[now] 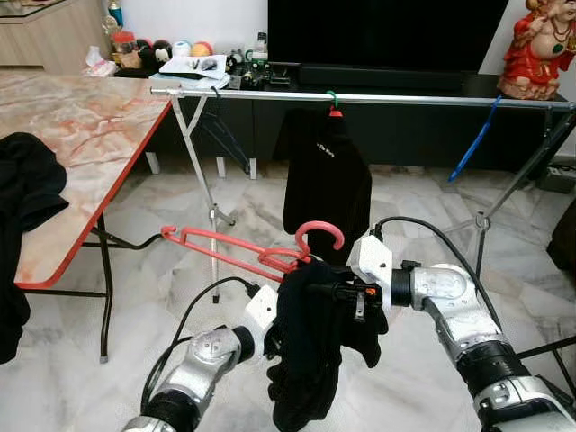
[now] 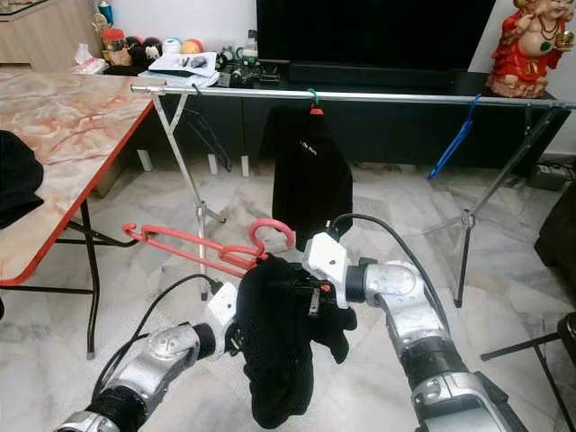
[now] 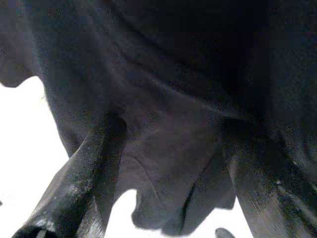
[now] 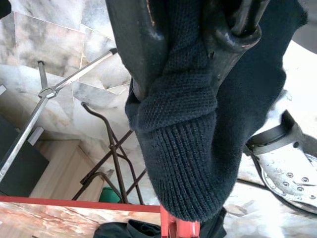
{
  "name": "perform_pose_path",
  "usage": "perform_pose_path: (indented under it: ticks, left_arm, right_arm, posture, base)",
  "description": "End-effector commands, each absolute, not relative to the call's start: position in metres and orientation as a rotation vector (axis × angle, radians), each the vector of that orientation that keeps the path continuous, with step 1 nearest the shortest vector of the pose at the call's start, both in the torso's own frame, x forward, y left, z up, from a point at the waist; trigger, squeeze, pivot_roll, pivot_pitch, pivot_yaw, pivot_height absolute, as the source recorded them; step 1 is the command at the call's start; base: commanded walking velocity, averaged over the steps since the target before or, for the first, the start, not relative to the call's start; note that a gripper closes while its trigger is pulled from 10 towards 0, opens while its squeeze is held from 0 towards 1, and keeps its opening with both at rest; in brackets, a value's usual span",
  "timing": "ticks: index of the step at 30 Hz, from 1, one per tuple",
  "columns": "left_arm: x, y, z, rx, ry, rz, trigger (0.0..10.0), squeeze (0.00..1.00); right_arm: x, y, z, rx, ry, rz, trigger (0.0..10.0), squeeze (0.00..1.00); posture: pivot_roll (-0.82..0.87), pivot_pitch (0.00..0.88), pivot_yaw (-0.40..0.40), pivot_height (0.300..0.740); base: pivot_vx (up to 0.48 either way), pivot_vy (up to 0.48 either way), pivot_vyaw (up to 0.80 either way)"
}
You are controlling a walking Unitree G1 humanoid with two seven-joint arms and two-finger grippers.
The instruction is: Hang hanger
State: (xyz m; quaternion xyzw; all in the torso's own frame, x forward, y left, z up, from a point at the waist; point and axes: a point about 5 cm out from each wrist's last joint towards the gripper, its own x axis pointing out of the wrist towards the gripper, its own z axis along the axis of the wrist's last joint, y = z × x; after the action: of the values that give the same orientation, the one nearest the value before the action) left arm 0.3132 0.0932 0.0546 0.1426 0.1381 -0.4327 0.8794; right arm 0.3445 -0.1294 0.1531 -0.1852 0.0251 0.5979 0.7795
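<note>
Right pincer [image 1: 346, 295]: closed on black knitted garment [image 1: 310, 346]. Left pincer [image 1: 270, 335]: buried in garment, grip indeterminable. Red plastic hanger [image 1: 261, 252]: just above pincers, partly threaded. Silver metal rail [image 1: 378, 97]: well beyond; hanging outstanding.

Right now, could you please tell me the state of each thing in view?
Red hanger: tilted, off the rail, black garment bunched on it.
Black garment: pinched by right gripper.
Left gripper: against the garment.
Rail: holds one hung black top, blue hanger.
</note>
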Motion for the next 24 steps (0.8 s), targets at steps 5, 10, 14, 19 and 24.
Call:
perform_pose_path:
  ticks: [5,10,14,19,24]
  left_arm:
    - [0.300,0.100,0.044,0.383,0.380,-1.011,10.0,0.00]
    - [0.300,0.096,0.051,0.348,0.352,-1.044,10.0,0.00]
    - [0.305,0.088,0.061,0.312,0.285,-1.012,10.0,0.00]
    - [0.313,0.093,0.062,0.343,0.284,-0.925,10.0,0.00]
    - [0.308,0.096,0.067,0.332,0.278,-0.976,10.0,0.00]
  right_arm:
    - [0.346,-0.127,0.163,-0.433,0.015,1.299,10.0,0.00]
    - [0.347,-0.127,0.163,-0.435,0.018,1.300,10.0,0.00]
    - [0.345,-0.124,0.161,-0.433,0.020,1.317,10.0,0.00]
    - [0.344,-0.124,0.161,-0.429,0.019,1.325,10.0,0.00]
    - [0.344,-0.127,0.159,-0.437,0.028,1.313,10.0,0.00]
  posture:
    - [-0.02,0.066,-0.031,0.740]
    - [-0.02,0.069,-0.035,0.740]
    - [-0.02,0.068,-0.036,0.740]
    - [-0.02,0.068,-0.036,0.740]
    - [-0.02,0.068,-0.036,0.740]
  base:
    - [0.000,0.000,0.00]
    - [0.000,0.000,0.00]
    - [0.000,0.000,0.00]
    - [0.000,0.000,0.00]
    - [0.000,0.000,0.00]
